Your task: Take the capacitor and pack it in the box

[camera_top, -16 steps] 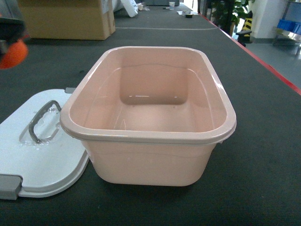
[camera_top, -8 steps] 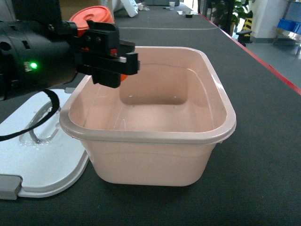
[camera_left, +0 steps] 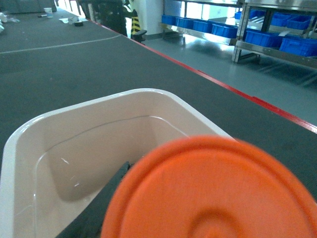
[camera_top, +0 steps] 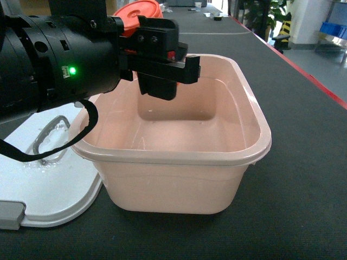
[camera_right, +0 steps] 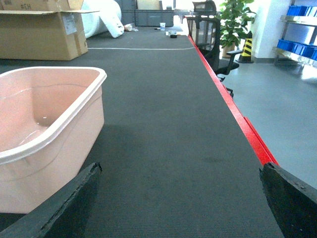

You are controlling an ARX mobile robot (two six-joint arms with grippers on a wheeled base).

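The box is a pale pink tub standing open on the dark table, with nothing showing inside it. My left gripper hangs over the box's far left part, opening around the capacitor, an orange round-topped thing. In the left wrist view the capacitor fills the lower right, one dark finger shows beside it, and the box lies below. My right gripper is open over bare table to the right of the box; it is out of the head view.
The box's white lid with a grey handle lies flat left of the tub. A brown cardboard carton stands at the back. The table's red edge runs along the right. Blue bins sit on shelves beyond it.
My left arm has swung in from the left edge with the orange capacitor and now reaches over the box's far left part. The box and lid have not moved.
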